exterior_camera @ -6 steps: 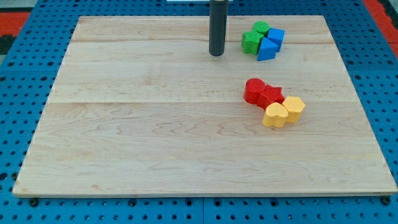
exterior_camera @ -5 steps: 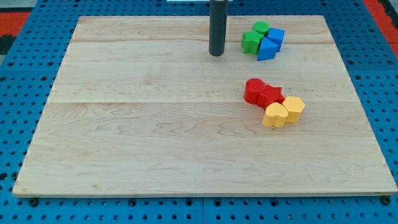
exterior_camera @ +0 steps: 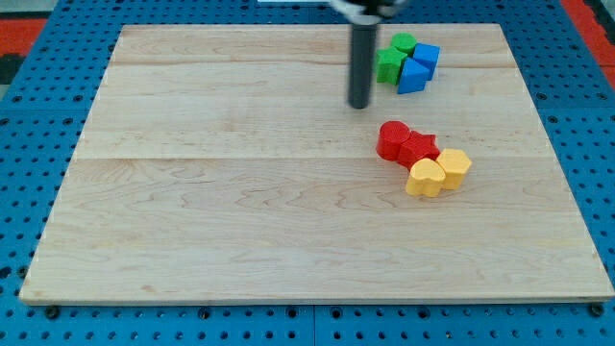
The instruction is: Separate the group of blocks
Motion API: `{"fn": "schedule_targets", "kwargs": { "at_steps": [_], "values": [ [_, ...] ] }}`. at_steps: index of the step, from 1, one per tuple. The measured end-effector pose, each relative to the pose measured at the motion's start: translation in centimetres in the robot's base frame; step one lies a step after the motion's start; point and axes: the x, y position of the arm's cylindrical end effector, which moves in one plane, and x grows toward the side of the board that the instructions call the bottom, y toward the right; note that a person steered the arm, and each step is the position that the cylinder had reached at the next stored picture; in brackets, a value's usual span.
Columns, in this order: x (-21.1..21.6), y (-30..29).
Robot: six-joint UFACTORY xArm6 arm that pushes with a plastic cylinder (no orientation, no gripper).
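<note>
My tip rests on the wooden board, left of the green and blue cluster and up-left of the red blocks, touching none. At the view's top right, a green round block, a green block, a blue block and a blue triangular block sit packed together. Lower down, a red round block, a red block, a yellow heart-shaped block and a yellow hexagonal block form a touching chain.
The wooden board lies on a blue pegboard table. A red area shows at the view's top right corner.
My tip has moved right and toward the view's bottom, closer to the red blocks. No block has moved.
</note>
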Motion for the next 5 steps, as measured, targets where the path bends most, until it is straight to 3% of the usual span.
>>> {"fn": "schedule_targets", "kwargs": {
  "at_steps": [1,2,3,5],
  "values": [
    [1.0,9.2],
    [4.7,15.4],
    [11.9,11.5],
    [14.3,-2.4]
  ]
}}
